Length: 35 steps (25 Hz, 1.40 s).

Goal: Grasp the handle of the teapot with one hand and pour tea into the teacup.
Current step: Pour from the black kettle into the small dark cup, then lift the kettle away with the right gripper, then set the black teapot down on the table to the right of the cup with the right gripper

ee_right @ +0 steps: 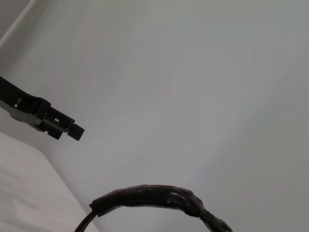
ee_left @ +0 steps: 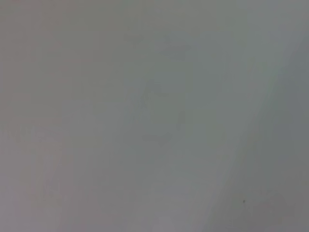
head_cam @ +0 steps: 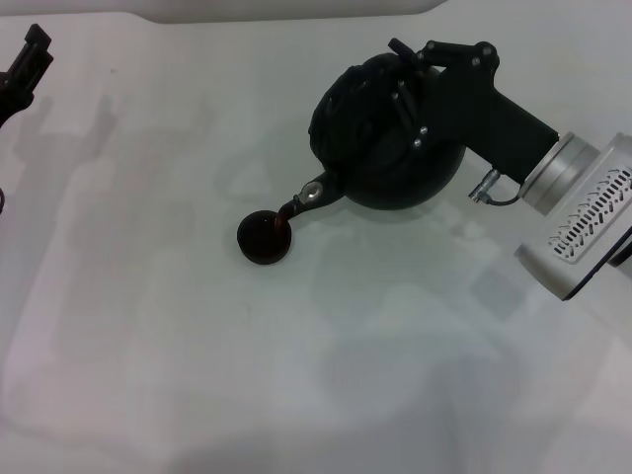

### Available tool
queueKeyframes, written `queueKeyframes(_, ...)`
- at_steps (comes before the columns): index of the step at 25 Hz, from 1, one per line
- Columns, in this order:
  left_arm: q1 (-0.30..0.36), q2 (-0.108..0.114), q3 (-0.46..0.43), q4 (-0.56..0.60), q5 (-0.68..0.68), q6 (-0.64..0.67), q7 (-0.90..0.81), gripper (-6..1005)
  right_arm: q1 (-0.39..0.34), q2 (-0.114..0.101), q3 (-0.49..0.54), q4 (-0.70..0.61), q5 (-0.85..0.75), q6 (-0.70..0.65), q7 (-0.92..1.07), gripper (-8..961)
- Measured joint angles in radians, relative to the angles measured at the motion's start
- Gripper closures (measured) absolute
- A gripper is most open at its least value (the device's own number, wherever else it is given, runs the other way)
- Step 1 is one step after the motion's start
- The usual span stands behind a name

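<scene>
The round black teapot (head_cam: 387, 163) hangs tilted above the white table, spout down and to the left. My right gripper (head_cam: 401, 71) is shut on the handle (head_cam: 343, 94) at the pot's upper side; the handle (ee_right: 149, 197) also shows as a dark arch in the right wrist view. A thin reddish-brown stream of tea (head_cam: 288, 211) runs from the spout into the teacup (head_cam: 265, 238), a small black bowl on the table just below and left of the spout. Dark tea shows inside the cup. My left gripper (head_cam: 28, 61) stays at the far left back corner.
The white table (head_cam: 326, 375) stretches in front of the cup and pot. A pale raised edge (head_cam: 296, 8) runs along the back. The left wrist view holds only blank grey surface. The left arm's gripper (ee_right: 48, 118) appears far off in the right wrist view.
</scene>
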Motion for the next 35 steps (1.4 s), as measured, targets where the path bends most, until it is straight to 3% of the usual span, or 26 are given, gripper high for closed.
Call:
queueKeyframes(19,-0.002,0.000,0.000,0.000,0.000,-0.001,0.000,137,0.000,0.000,0.012,0.002,0.009,-0.001,0.144,830)
queueKeyframes(30,-0.002,0.000,0.000,0.000,0.000,-0.002,0.000,136,-0.012,-0.003,0.097,0.007,0.010,-0.008,0.436,830)
queueKeyframes(35,-0.002,0.000,0.003,0.000,0.000,0.000,0.000,136,-0.056,-0.008,0.132,0.035,0.010,-0.046,0.575,829)
